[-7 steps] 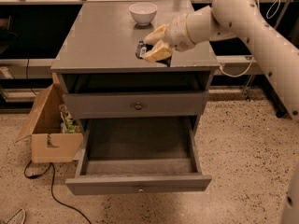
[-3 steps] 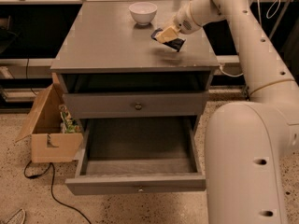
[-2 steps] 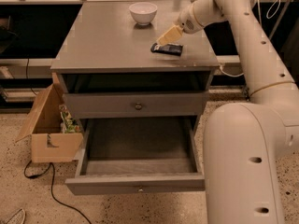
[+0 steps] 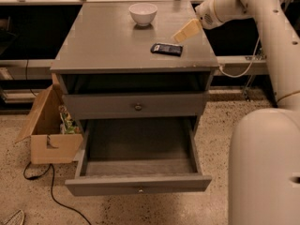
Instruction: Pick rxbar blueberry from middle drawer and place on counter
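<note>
The rxbar blueberry [image 4: 167,49], a flat dark bar with pale print, lies on the grey counter [image 4: 108,41] near its right front. My gripper [image 4: 183,33], with tan fingers, hangs just above and to the right of the bar, not touching it and holding nothing. The middle drawer [image 4: 138,165] is pulled out wide, and its bare grey floor shows nothing in it.
A white bowl [image 4: 143,13] stands at the back of the counter. The upper drawer front with its round knob [image 4: 138,107] is shut. An open cardboard box [image 4: 49,130] sits on the floor to the left, with a cable [image 4: 51,191] beside it. My white arm and base [image 4: 262,163] fill the right side.
My gripper carried the bar to the right side of the counter, let it go, and has drawn back up and to the right. The bar now lies alone.
</note>
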You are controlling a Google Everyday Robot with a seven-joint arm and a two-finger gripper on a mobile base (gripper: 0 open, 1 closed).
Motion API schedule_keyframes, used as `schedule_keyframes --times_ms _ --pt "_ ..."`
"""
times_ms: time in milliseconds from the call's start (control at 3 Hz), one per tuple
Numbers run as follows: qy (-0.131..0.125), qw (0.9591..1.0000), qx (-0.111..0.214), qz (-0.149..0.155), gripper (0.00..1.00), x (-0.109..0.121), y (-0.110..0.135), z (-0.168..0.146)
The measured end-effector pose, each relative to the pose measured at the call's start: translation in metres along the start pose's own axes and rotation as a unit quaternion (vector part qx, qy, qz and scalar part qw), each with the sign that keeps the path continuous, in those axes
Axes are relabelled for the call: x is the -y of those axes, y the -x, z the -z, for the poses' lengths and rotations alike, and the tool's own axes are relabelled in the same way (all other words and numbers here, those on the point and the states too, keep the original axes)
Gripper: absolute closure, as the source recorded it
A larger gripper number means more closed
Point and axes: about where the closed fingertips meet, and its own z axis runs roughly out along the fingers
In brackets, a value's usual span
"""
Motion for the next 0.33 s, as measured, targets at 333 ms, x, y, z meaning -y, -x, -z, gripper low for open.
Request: schedule_keyframes --times_ms 333 --pt "-0.026 0.9994 0.021 0.006 0.00 -0.0034 -0.0072 0.0418"
